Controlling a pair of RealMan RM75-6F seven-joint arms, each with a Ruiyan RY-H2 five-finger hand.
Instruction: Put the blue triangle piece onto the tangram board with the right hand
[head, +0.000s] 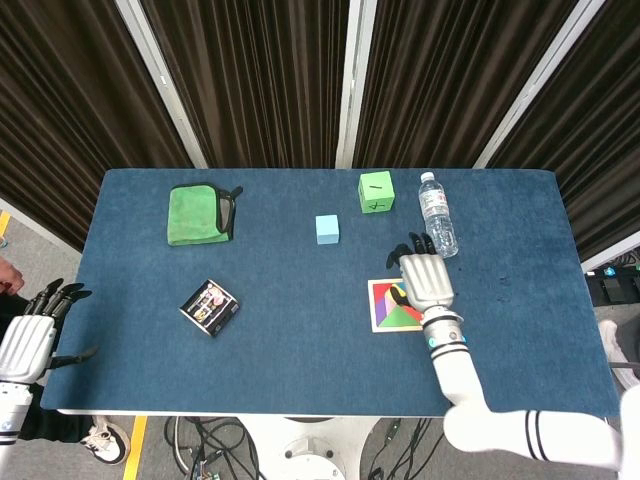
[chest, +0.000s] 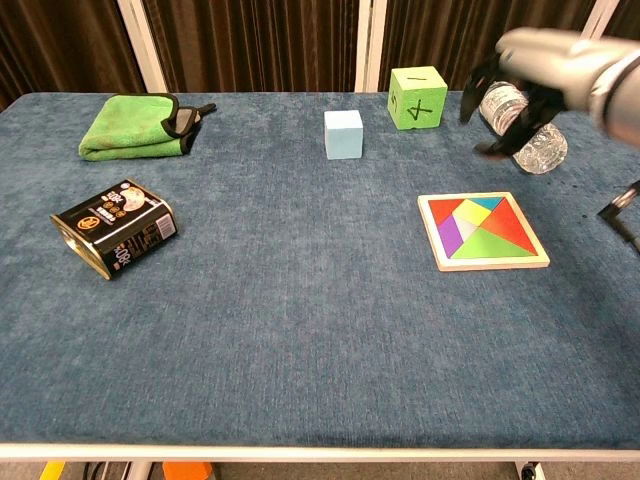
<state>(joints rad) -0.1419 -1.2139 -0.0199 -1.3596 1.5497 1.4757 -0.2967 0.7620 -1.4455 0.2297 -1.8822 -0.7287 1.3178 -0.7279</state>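
The tangram board (chest: 493, 266) lies on the blue table at the right, filled with coloured pieces. The blue triangle piece (chest: 486, 203) lies flat in the board's far edge, with nothing touching it. My right hand (chest: 510, 100) hangs raised above and behind the board, fingers spread and holding nothing. In the head view my right hand (head: 422, 278) covers the right part of the board (head: 372, 305) and hides the blue triangle. My left hand (head: 28, 335) stays off the table's left edge, fingers apart and empty.
A water bottle (chest: 540, 150) lies just behind the right hand. A green cube (chest: 416, 97) and a light-blue cube (chest: 343, 134) stand at the back. A folded green cloth (chest: 135, 125) is at the far left, a black tin (chest: 112, 226) nearer the front left.
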